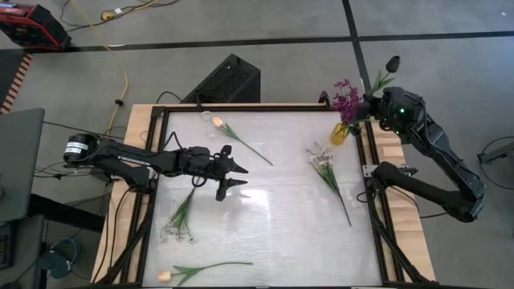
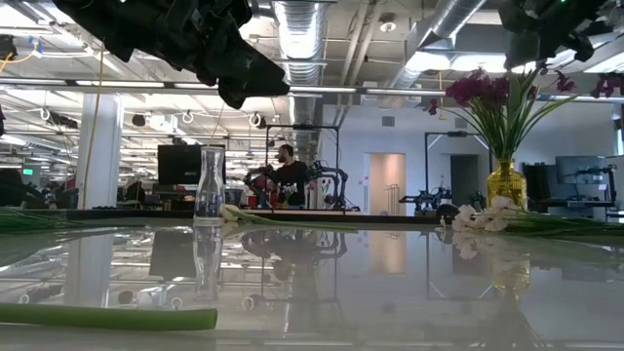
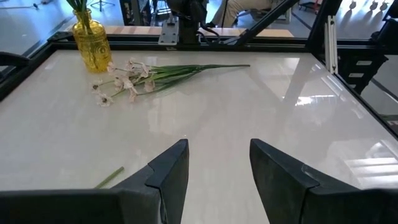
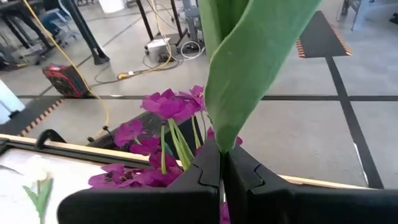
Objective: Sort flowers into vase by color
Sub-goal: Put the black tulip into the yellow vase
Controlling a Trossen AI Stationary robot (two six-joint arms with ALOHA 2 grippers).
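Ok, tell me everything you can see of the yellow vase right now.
The yellow vase is a small amber piece that looks like translucent glass, with a bulbous body and narrower neck. It stands upright at the table's far right corner, by the frame rail. Purple flowers on green stems stand in it. A white flower sprig lies on the table just beside its base. The right hand hovers above it, shut on a green stem.

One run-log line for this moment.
right gripper: shut on green stem, above yellow vase | left gripper: open, empty, mid-table | white spray: on table
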